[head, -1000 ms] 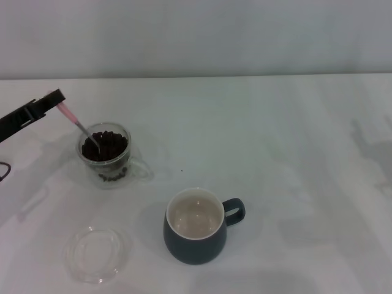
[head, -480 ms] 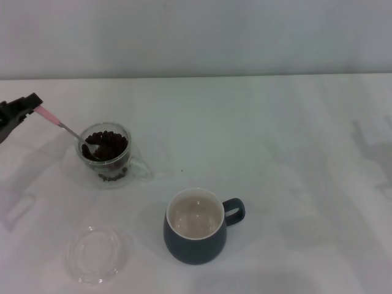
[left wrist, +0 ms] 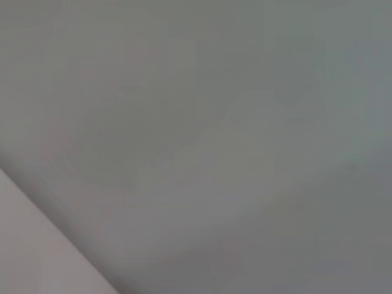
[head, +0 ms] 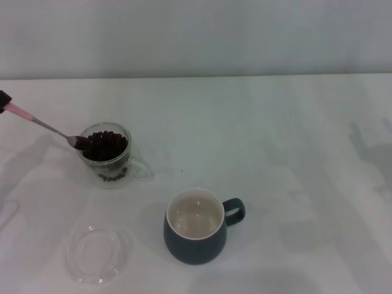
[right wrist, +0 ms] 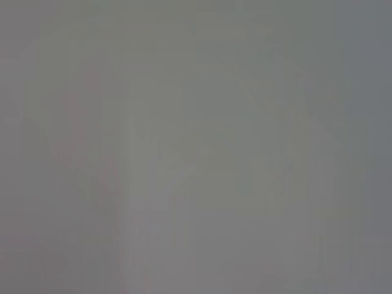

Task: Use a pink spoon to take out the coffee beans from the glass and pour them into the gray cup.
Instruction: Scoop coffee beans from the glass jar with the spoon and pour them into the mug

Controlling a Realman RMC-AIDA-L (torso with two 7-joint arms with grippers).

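Observation:
In the head view the glass (head: 105, 153) stands at the left of the table, filled with dark coffee beans (head: 105, 146). My left gripper (head: 4, 100) shows only as a black tip at the left edge, shut on the pink spoon (head: 37, 121) by its handle. The spoon slants down to the right, its metal bowl at the glass's left rim with a few beans on it. The gray cup (head: 196, 226) stands near the front centre, its cream inside showing no beans, handle to the right. The right gripper is out of view. Both wrist views show only blank grey.
A flat clear glass saucer (head: 98, 254) lies at the front left, below the glass. The white table (head: 275, 153) stretches to the right, and a grey wall (head: 196, 37) runs along the back.
My left gripper has drawn back to the left, almost out of the view. The spoon has tipped flatter and its bowl has risen from the beans to the glass's left rim.

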